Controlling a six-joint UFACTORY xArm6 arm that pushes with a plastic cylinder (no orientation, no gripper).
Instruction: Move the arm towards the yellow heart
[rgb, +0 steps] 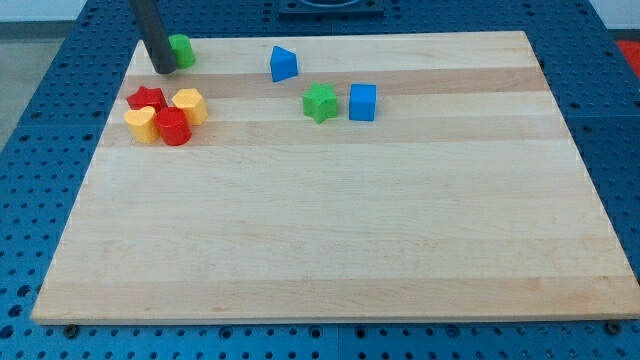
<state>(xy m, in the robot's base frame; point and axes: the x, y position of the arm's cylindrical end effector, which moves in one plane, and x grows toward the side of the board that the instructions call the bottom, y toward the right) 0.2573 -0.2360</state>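
My tip sits near the view's top left corner of the desk, right beside a green round block — so close they look like they touch. There is no gripper here at all, just a straight dark rod, so nothing can open, close or hold; it can only push.

The yellow heart is a little way below my tip, toward the view's bottom. It is packed in a tight bunch with a red star, a red round block and a yellow block with flat sides. I think the heart is the easy one to reach, because it is on the bunch's left edge, but the red star sits between it and my tip.

Off to the view's right are a blue pointy block, a green star and a blue cube.

The desk is pale, smooth wood with long stripes. The blocks look hard and shiny — like painted toys.
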